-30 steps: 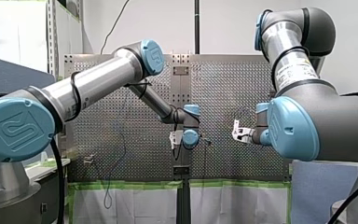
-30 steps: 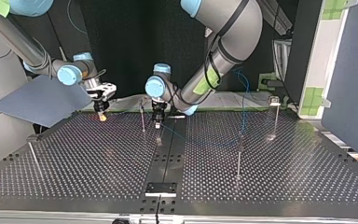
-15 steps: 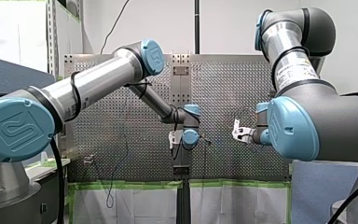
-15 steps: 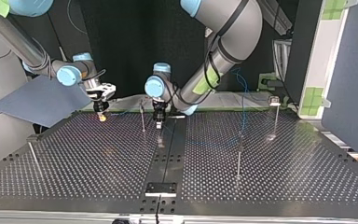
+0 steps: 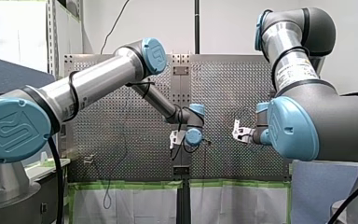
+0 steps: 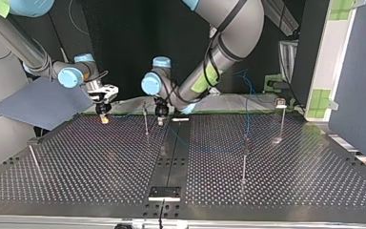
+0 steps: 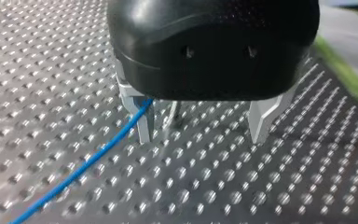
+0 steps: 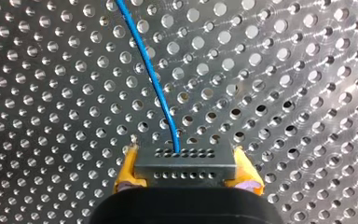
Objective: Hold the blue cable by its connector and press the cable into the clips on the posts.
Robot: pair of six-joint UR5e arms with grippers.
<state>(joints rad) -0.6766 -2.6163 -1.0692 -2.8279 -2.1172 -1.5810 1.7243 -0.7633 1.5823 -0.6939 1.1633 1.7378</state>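
In the right wrist view my right gripper [image 8: 186,161] is shut on the grey connector [image 8: 186,169], yellow pads on both its ends, and the blue cable [image 8: 151,79] runs away from it over the perforated plate. My left gripper [image 7: 203,137] hangs open just above the plate. The blue cable [image 7: 88,163] passes beside one metal finger [image 7: 144,128], with nothing between the two. In the top view my left gripper [image 6: 160,116] is near the middle, next to a thin post [image 6: 145,119], and my right gripper [image 6: 104,112] is further left. The cable [image 6: 209,149] sags towards another post [image 6: 244,155].
Two more posts stand on the table [image 6: 100,181]: one at the top view's right rear [image 6: 281,114] and one at its left front [image 6: 32,157]. A dark centre strip [image 6: 169,167] runs front to back. A blue-grey panel [image 6: 38,102] leans at the left rear.
My left gripper has opened, let go of the cable and risen a little off the plate, towards the top view's rear. My right arm has stayed put.
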